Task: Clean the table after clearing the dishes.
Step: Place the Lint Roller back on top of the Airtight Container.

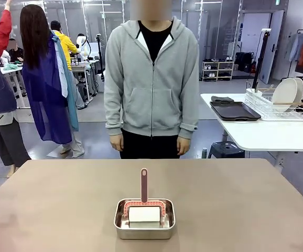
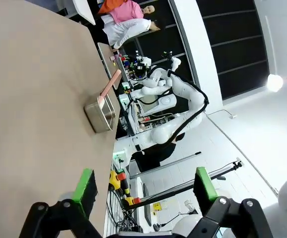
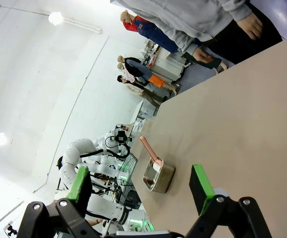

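Cleaning should start by closing one spread pincer (image 2: 146,191), like the other spread pincer (image 3: 143,188), squarely around the roller's upright handle (image 1: 144,184) in the steel pan (image 1: 144,227) on the desk (image 1: 62,205).

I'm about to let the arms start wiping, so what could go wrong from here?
The pink-handled roller stands upright in the small steel rectangular pan, so a sideways grab could tip it or drag the pan. The pan sits near the robot-side edge of the taupe-brown table, so a nudge might push it off.
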